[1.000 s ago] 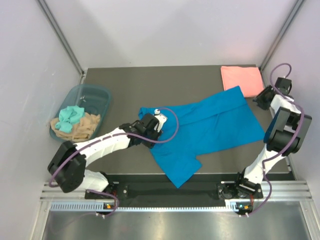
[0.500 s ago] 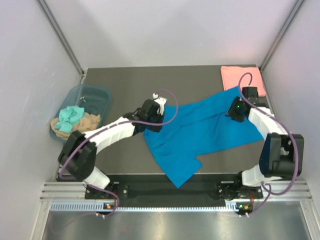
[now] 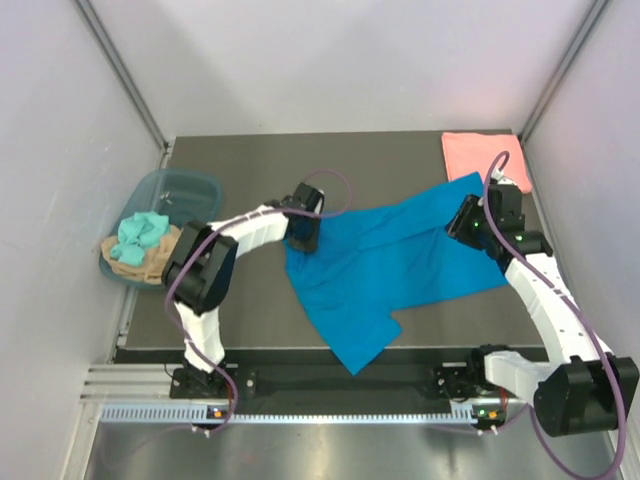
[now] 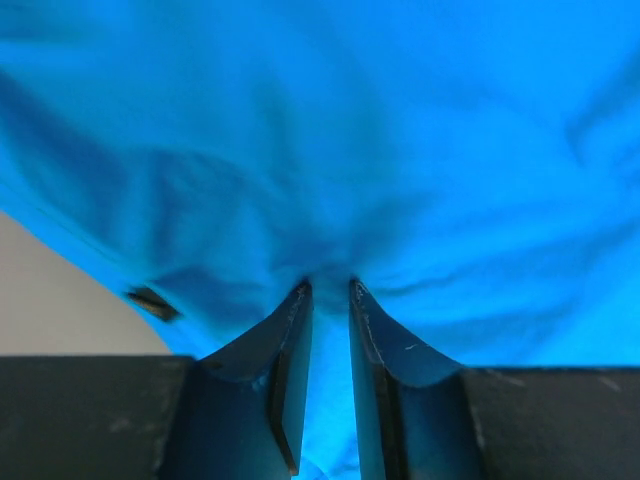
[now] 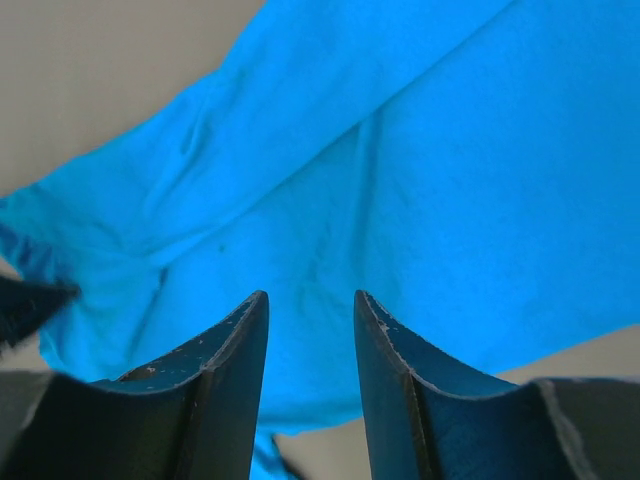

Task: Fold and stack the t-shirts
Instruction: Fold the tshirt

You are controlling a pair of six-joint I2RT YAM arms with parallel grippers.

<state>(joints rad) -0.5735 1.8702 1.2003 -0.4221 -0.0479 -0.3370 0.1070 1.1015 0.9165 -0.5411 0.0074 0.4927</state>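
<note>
The left arm (image 3: 235, 232) and right arm (image 3: 545, 290) have white link shells and black joint housings. A thin purple cable (image 3: 330, 172) loops out behind each gripper. The left gripper (image 4: 328, 288) and right gripper (image 5: 310, 297) carry dark matte tapered fingers (image 5: 225, 370), faintly scuffed pale along their edges.

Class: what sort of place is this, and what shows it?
Likely a robotics lab cell: left arm and right arm bolted down, a walled-in dark table, a blue t-shirt spread between them.

Left claw (image 4: 328, 286) slightly open just over blue t-shirt (image 4: 420, 140), left arm (image 3: 250, 226) far forward; right claw (image 5: 311, 296) apart
</note>
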